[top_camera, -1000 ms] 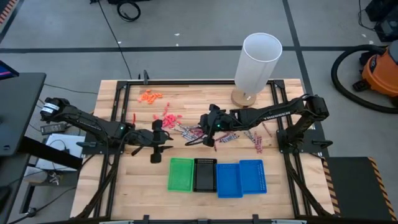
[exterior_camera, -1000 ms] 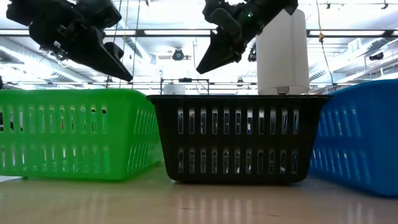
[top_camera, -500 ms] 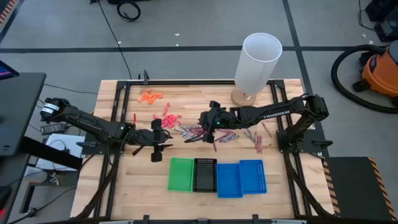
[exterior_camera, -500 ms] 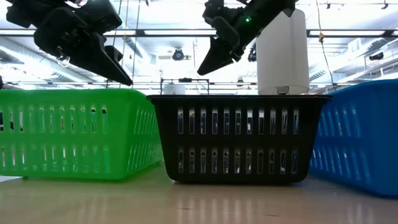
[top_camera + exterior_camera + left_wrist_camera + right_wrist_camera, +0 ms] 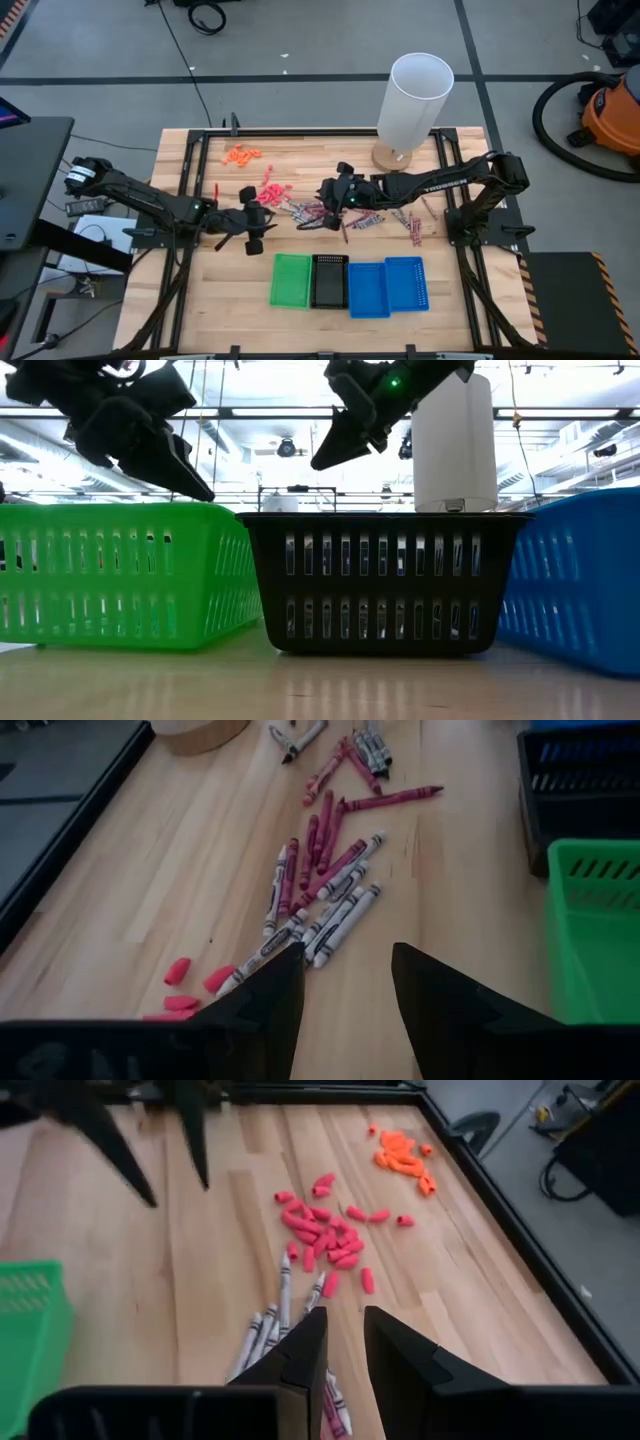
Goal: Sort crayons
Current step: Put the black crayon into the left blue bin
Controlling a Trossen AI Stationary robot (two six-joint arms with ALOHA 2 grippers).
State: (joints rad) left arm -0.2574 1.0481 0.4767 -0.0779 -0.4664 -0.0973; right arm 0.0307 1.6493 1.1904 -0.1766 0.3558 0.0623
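1. Your right gripper (image 5: 322, 222) hangs over the near-left end of the scattered short crayons, grey-silver, maroon and pinkish-red paper-wrapped sticks (image 5: 355, 216), on the bare wooden table (image 5: 200, 300). In its wrist view the grey-silver crayons (image 5: 272, 1323) lie right off the fingertips, long axes roughly in line with the fingers.
2. Its fingers stand a narrow gap apart, and I see nothing held between them.
3. Your left gripper (image 5: 262, 225) hovers just left of the same pile, fingers part open and empty. Its wrist view shows grey-silver and maroon crayons (image 5: 330, 895) fanned out beyond the tips, lying lengthwise away from them.
4. Judgement: the right gripper is the nearer and better lined up. A crayon lying along the fingers may need a wrist turn to be pinched across its width.
5. The green slotted plastic tray (image 5: 291, 280), black tray (image 5: 329, 281) and two blue trays (image 5: 388, 286) sit in a row nearer the front edge, well apart from the pile.
6. Hard to make out: the low view hides the crayons behind the tray walls, and overlapping crayons make single sticks difficult to separate. The coral-pink bits (image 5: 325, 1230) and orange bits (image 5: 403, 1153) lie farther off.
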